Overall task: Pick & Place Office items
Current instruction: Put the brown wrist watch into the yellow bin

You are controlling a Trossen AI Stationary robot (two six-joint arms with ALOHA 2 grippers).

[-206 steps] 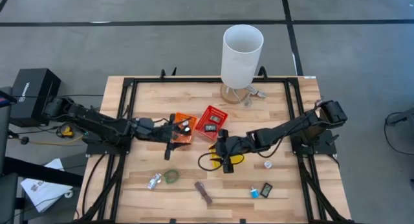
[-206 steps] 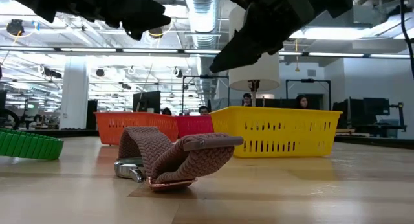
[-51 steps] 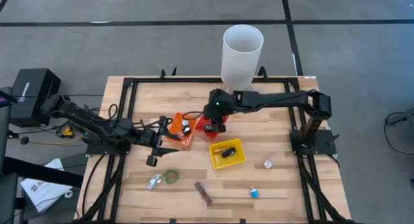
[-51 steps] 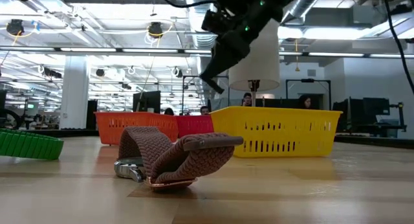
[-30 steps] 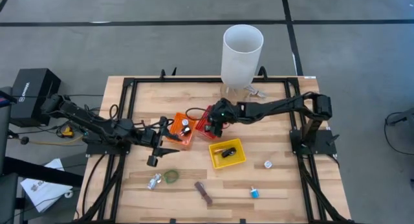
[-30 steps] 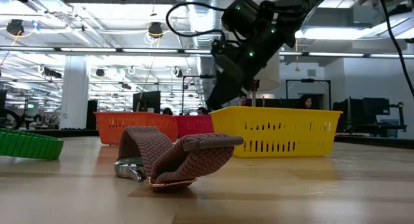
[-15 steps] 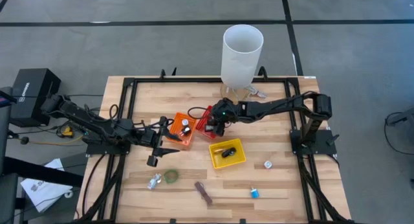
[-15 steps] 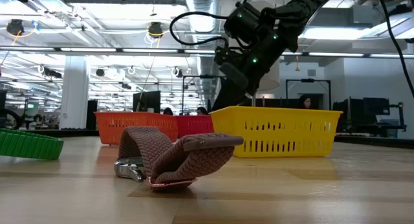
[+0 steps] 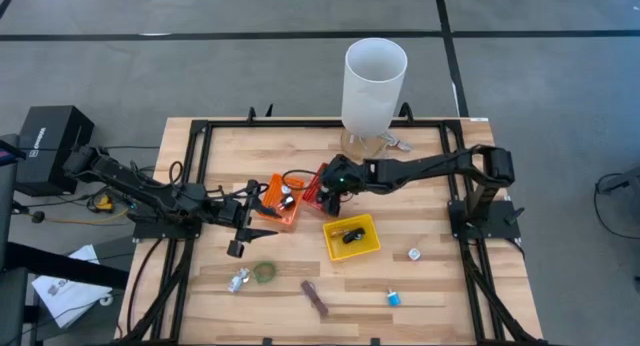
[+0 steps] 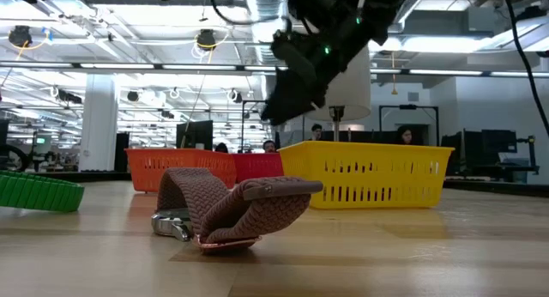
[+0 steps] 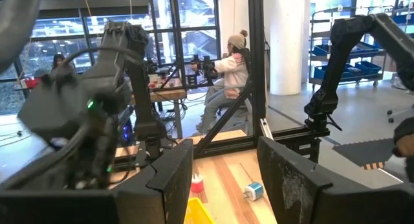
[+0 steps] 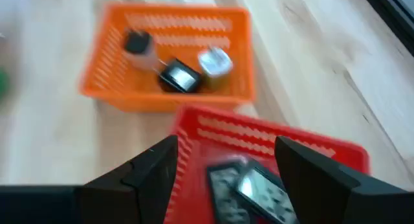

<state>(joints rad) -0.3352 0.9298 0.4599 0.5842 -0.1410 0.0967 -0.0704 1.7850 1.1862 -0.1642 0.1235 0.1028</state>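
Red basket (image 9: 316, 189): right claw (image 9: 326, 189) risen

Pale wooden table (image 9: 220, 156), black-framed. Centre: orange basket (image 9: 277, 200), red basket (image 9: 318, 189), yellow basket (image 9: 351, 236). White cylinder (image 9: 374, 86) at twelve; green ring (image 9: 265, 273), brown strip (image 9: 315, 297) toward six.

Three baskets (image 9: 351, 236) sit mid-desk (image 9: 430, 201), the cylinder (image 9: 374, 86) behind them, loose items (image 9: 264, 273) in front, the right hand (image 9: 322, 189) above the middle basket (image 9: 318, 200).
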